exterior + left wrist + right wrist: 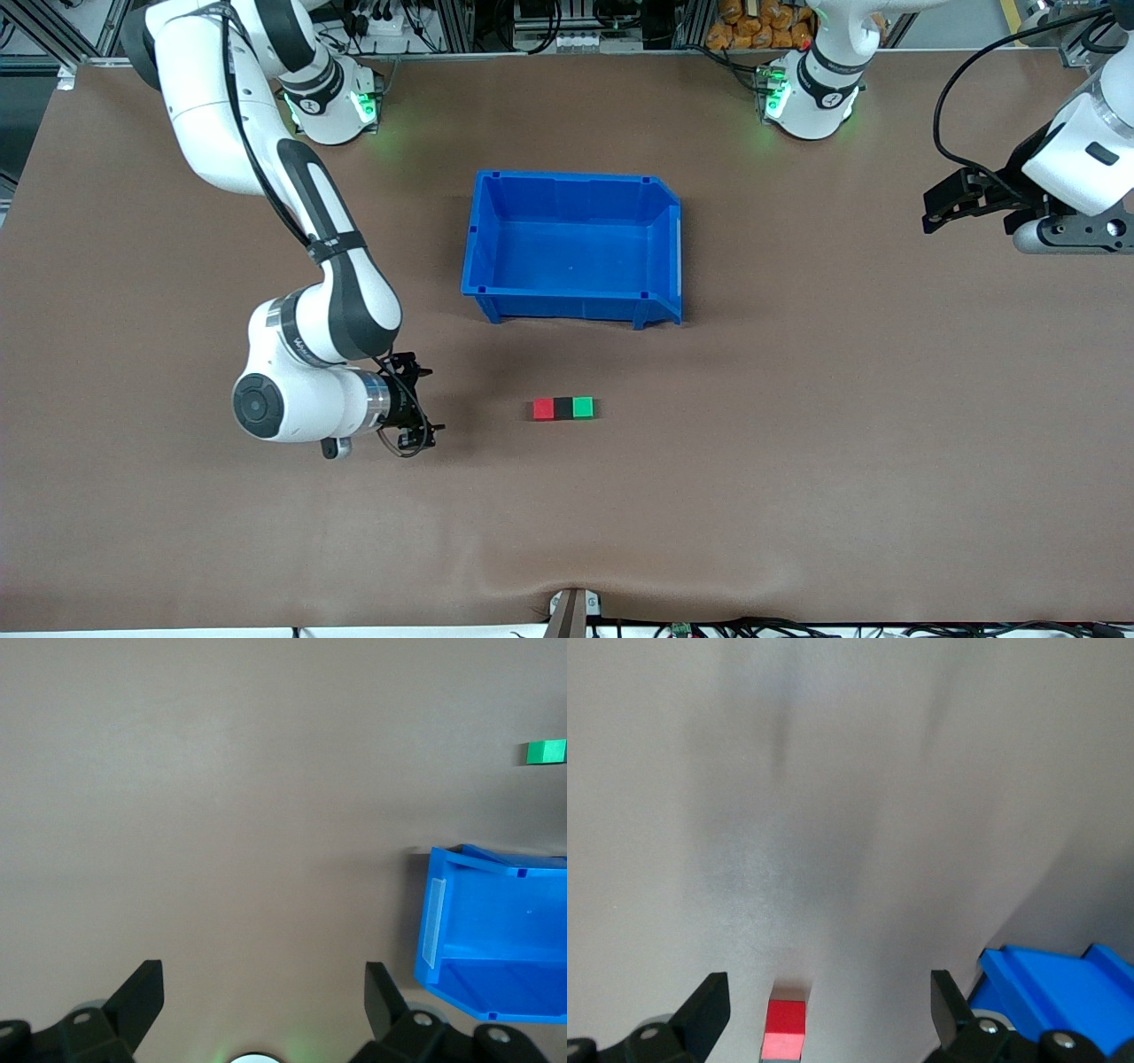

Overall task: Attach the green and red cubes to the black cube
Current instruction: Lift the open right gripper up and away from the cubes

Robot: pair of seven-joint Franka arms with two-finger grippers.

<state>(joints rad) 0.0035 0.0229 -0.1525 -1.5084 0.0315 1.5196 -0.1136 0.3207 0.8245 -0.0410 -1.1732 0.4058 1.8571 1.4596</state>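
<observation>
The red cube [543, 408], the black cube [563, 408] and the green cube [582, 407] lie in one touching row on the brown table, black in the middle, nearer to the front camera than the blue bin. My right gripper [431, 400] hovers low beside the row's red end, a short gap away, open and empty. In the right wrist view the red cube [786, 1028] shows ahead of the open right gripper [828, 983]. My left gripper [930, 211] waits open over the table's left-arm end. The left wrist view shows the left gripper [264, 979] open and the green cube [545, 751] far off.
An empty blue bin [483, 230] stands mid-table, farther from the front camera than the cubes; it also shows in the wrist views as the blue bin [496, 921] and the blue bin [1045, 988]. The brown table cover [797, 443] has a small bump at its front edge.
</observation>
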